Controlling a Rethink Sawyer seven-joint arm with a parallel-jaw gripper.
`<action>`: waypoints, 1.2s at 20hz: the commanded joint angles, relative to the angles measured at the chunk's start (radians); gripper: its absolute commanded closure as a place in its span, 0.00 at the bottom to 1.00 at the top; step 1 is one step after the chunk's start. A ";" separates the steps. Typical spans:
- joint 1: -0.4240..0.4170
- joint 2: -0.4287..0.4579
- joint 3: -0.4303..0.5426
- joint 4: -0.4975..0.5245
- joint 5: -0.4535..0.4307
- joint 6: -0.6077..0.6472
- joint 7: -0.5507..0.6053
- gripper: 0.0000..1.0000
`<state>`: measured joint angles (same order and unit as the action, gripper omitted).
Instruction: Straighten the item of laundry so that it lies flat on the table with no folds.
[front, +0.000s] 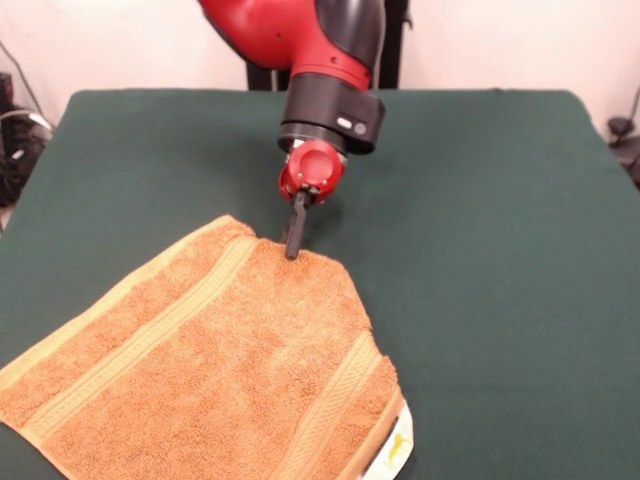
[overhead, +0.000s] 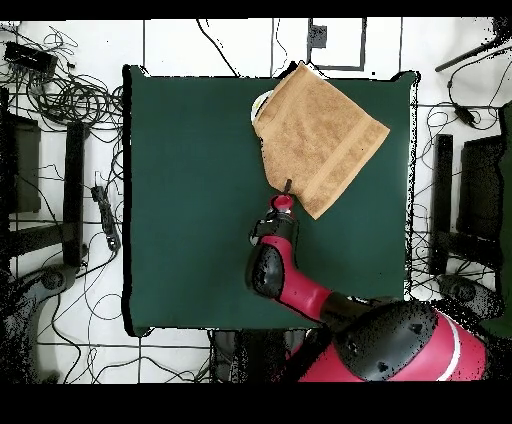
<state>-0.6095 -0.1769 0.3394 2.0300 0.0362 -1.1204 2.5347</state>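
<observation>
You had the towel (front: 210, 360) spread over most of its area near one edge of the green table (front: 500, 200), sitting at an angle to the table's sides, and the job looked well along but not finished. In the front view one corner was tucked in: the edge ran slanted from the gripper (front: 293, 245) down toward the lower stripe band, so the outline lacked a proper fourth corner there. At the near right corner the cloth was turned up, showing a pale underside or tag (front: 398, 445). Those two spots were what was left to flatten, by my judgement.

Your gripper stood with its dark tips pressed together at the towel's far edge, apparently pinching the cloth there; the tips met the terry right at the fold line, though the pinch itself was too small to confirm.

The towel's near edge ran out of the front view, so you couldn't check that side there. From overhead the towel (overhead: 318, 135) reached the table's edge, and a pale patch (overhead: 262, 104) at its side was hard to make out. Whether the tucked corner lay under or over the cloth wasn't clear.
</observation>
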 joint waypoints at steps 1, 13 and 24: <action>0.083 0.315 0.361 -0.507 0.222 0.514 0.308 0.00; 0.059 0.317 0.403 -0.471 0.284 0.594 0.204 0.00; 0.033 0.306 0.397 -0.463 0.281 0.724 0.098 0.00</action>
<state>-0.6781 -0.1037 0.4376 2.0378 0.0566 -1.2361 2.5345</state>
